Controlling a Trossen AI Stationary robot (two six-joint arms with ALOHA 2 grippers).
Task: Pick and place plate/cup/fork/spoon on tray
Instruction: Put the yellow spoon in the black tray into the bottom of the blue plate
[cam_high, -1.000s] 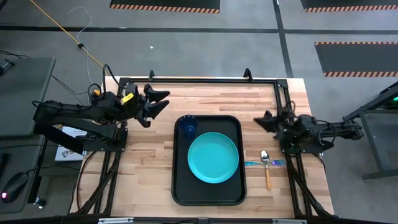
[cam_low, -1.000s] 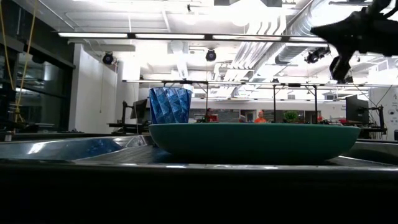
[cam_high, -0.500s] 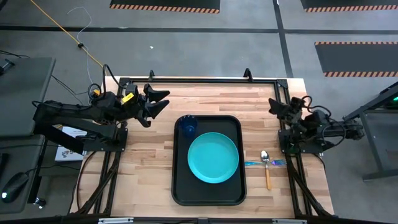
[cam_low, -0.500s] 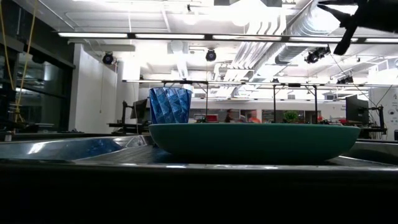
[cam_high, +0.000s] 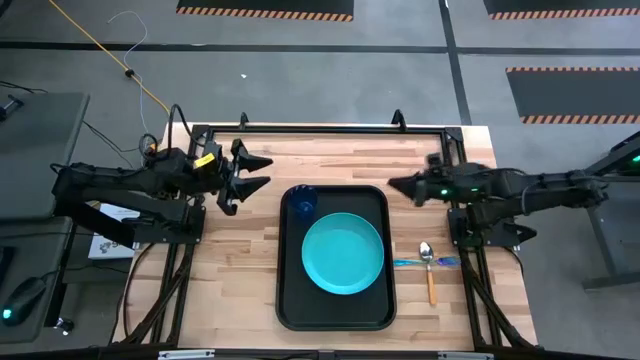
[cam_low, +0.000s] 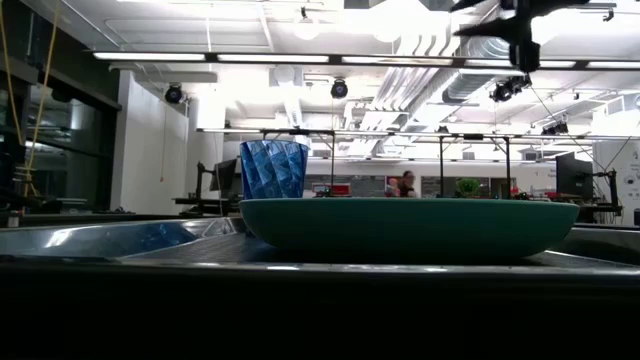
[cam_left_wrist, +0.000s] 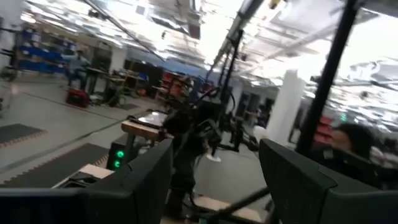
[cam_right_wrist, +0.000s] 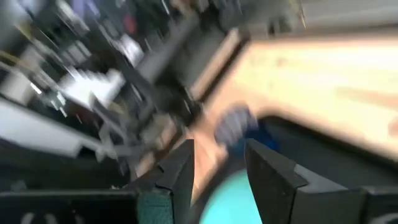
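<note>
The left arm reaches in from the table's left edge, its left gripper (cam_high: 254, 171) held above the table with fingers spread apart. The right arm stretches in from the right edge, its right gripper (cam_high: 397, 185) raised, fingers slightly parted.

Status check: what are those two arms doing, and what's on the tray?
Left gripper open, beside tray. Right gripper open, empty, at tray's edge. Plate, cup on tray; fork, spoon on table.

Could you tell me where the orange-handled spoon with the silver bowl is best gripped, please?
Probably mid-handle on the orange-handled spoon, coming straight down with fingers across its width: it lies flat on the wooden table, and the thin light-blue fork crosses under its bowl end.
</note>
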